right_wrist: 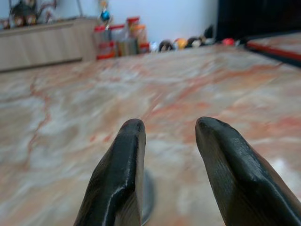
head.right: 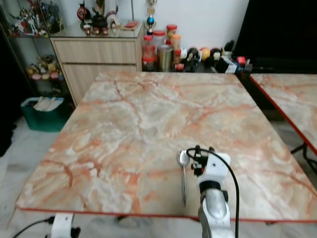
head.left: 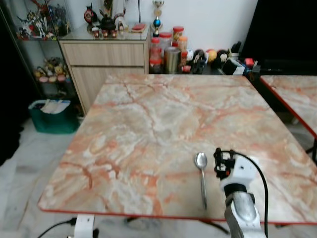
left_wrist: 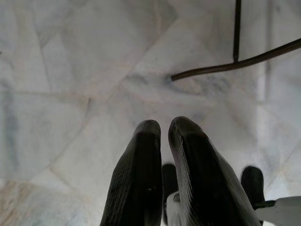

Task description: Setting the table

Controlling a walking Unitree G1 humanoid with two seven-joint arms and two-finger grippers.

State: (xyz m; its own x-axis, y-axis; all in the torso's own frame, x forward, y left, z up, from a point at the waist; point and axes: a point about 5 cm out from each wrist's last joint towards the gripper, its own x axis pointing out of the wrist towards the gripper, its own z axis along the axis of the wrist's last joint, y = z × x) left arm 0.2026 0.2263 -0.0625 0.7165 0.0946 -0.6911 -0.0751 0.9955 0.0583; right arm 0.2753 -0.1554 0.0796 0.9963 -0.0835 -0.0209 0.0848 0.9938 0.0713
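1. We see a shiny metal spoon [head.left: 201, 175] with an oval bowl and a thin straight handle lying flat on the square table of glossy pink-and-cream marble veined in orange [head.left: 148, 124], near its front edge, handle pointing toward that edge.
2. Our right gripper [right_wrist: 167, 129] sits low over the tabletop just beside the spoon's bowl, on its right; its two ribbed black fingers [right_wrist: 117, 179] stand apart with nothing between them, and a dull grey rounded shape, probably the spoon's bowl, shows under the nearer fingertip.
3. Behind the fingers we see the white wrist housing [head.left: 241, 173] and a black cable [head.left: 262, 188] looping over the silver arm.
4. Our left gripper [left_wrist: 163, 129] hangs below the table over pale marble floor tiles [left_wrist: 70, 70], its fingers nearly touching with a thin slit between them, holding nothing; thin dark table legs [left_wrist: 235, 61] cross the floor beyond.
5. Beyond the table's far edge stand a light wooden cabinet [head.left: 104, 59] topped with small figurines, a cluster of red-lidded jars and a metal canister [head.left: 171, 57].
6. A green bin [head.left: 49, 116] sits on the floor at the left, and a second marble table with a red rim [head.left: 292, 96] stands at the right.
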